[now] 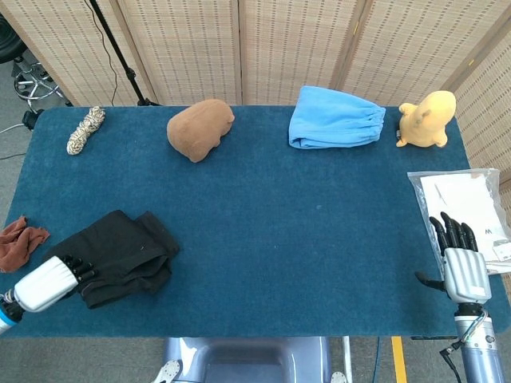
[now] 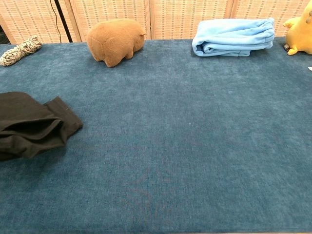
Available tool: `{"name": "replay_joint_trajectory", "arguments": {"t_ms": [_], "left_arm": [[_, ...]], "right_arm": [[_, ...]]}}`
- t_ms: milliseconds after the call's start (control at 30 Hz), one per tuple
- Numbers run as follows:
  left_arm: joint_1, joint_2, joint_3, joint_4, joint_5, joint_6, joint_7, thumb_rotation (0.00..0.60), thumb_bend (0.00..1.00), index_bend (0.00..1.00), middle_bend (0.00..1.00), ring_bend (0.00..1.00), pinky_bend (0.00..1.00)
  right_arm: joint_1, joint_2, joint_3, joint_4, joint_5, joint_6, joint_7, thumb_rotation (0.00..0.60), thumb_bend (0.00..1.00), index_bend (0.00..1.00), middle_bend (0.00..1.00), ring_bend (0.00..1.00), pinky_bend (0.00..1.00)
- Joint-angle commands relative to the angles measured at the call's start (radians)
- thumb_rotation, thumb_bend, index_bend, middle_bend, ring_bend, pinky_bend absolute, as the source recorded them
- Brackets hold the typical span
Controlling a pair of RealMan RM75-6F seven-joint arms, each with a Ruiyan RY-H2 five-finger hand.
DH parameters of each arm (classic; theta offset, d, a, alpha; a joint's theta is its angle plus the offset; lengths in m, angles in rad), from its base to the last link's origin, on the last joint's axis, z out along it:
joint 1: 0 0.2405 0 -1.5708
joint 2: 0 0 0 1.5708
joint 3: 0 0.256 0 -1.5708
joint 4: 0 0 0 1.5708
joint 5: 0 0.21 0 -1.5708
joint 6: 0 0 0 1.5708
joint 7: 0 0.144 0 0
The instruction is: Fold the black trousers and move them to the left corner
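The folded black trousers lie near the front left corner of the blue table; in the chest view the trousers show at the left edge. My left hand grips their near left edge, fingers dug into the cloth. It is outside the chest view. My right hand hangs at the table's front right edge, fingers straight and apart, holding nothing.
A brown plush, a folded light blue cloth and a yellow plush line the back. A rope coil lies back left, a rust-coloured rag at the left edge, a plastic bag at right.
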Motion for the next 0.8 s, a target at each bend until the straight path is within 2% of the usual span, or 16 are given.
{"name": "replay_joint_trajectory", "arguments": {"t_ms": [33,100,167,233,267,333,433,533,567,633,733,800], "left_arm": [[0.026,0.000,0.005,0.012,0.003,0.003,-0.014,0.600,0.98,0.91,0.76,0.63,0.75],[0.031,-0.005,0.003,0.018,0.002,0.002,-0.014,0.600,0.95,0.91,0.75,0.62,0.75],[0.036,-0.012,-0.007,0.020,-0.007,-0.003,-0.018,0.600,0.84,0.85,0.69,0.58,0.75],[0.044,-0.021,-0.019,0.019,-0.021,-0.028,-0.021,0.600,0.60,0.73,0.57,0.46,0.68],[0.047,-0.023,-0.023,0.015,-0.025,-0.037,-0.023,0.595,0.53,0.69,0.53,0.42,0.64],[0.053,-0.022,-0.023,0.007,-0.025,-0.047,-0.034,0.541,0.34,0.59,0.41,0.32,0.50],[0.063,-0.014,-0.020,0.002,-0.021,-0.055,-0.034,0.426,0.15,0.43,0.23,0.18,0.33],[0.078,0.000,-0.012,-0.012,-0.012,-0.040,-0.032,0.361,0.06,0.32,0.11,0.08,0.24],[0.081,0.004,-0.009,-0.015,-0.008,-0.037,-0.030,0.353,0.05,0.29,0.09,0.07,0.24],[0.090,0.015,-0.004,-0.024,-0.002,-0.031,-0.027,0.339,0.04,0.18,0.03,0.03,0.22],[0.097,0.025,-0.012,-0.042,-0.008,-0.016,-0.034,0.334,0.03,0.06,0.00,0.00,0.19],[0.101,0.032,-0.031,-0.067,-0.023,0.003,-0.056,0.332,0.03,0.02,0.00,0.00,0.18]], "right_arm": [[0.001,0.000,-0.001,0.000,0.000,-0.003,0.001,0.600,0.00,0.00,0.00,0.00,0.00],[0.001,0.000,-0.001,-0.001,0.001,-0.005,0.003,0.600,0.00,0.00,0.00,0.00,0.00],[0.002,0.002,-0.002,-0.005,-0.001,-0.006,0.005,0.600,0.00,0.00,0.00,0.00,0.00],[0.000,0.003,-0.002,-0.009,-0.003,-0.002,0.006,0.600,0.00,0.00,0.00,0.00,0.00],[-0.001,0.004,-0.002,-0.011,-0.004,0.000,0.007,0.600,0.00,0.00,0.00,0.00,0.00],[-0.002,0.006,-0.002,-0.014,-0.006,0.004,0.006,0.600,0.00,0.00,0.00,0.00,0.00],[-0.003,0.005,-0.002,-0.016,-0.005,0.005,0.004,0.600,0.00,0.00,0.00,0.00,0.00],[-0.002,0.003,-0.003,-0.018,-0.007,0.004,0.001,0.600,0.00,0.00,0.00,0.00,0.00],[-0.001,0.003,-0.004,-0.018,-0.008,0.004,0.000,0.600,0.00,0.00,0.00,0.00,0.00],[-0.001,0.001,-0.005,-0.021,-0.010,0.004,-0.003,0.600,0.00,0.00,0.00,0.00,0.00],[-0.001,0.001,-0.006,-0.025,-0.013,0.007,-0.007,0.600,0.00,0.00,0.00,0.00,0.00],[-0.003,0.003,-0.006,-0.029,-0.017,0.013,-0.009,0.600,0.00,0.00,0.00,0.00,0.00]]}}
